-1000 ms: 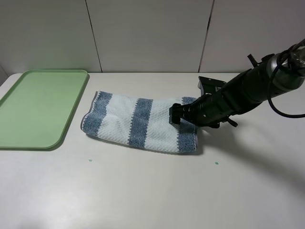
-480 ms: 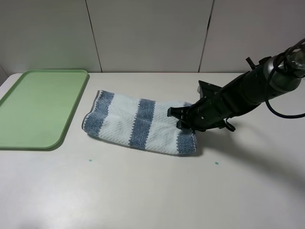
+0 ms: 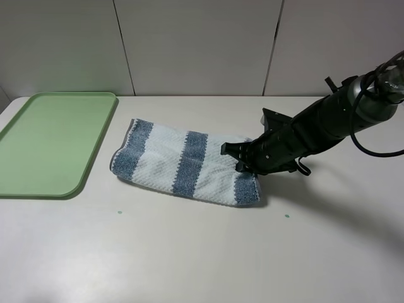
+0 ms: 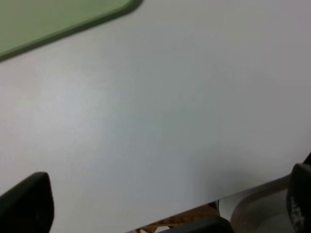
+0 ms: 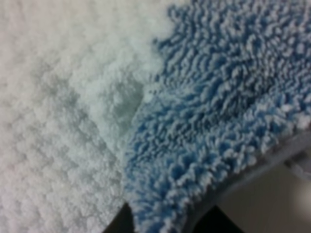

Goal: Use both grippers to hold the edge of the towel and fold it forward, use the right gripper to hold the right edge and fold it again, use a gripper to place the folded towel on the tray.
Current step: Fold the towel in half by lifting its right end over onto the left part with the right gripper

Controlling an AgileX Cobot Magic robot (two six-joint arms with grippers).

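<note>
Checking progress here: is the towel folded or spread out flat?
Folded: the towel lies as a thick doubled strip on the table, its near edge rounded. It is not yet on the tray.

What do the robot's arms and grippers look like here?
The right arm is a thick black tube with a black cable looping off near its far end, narrowing to a blocky black right gripper. Of the left gripper only two rounded black jaw tips show. No markings are legible.
</note>
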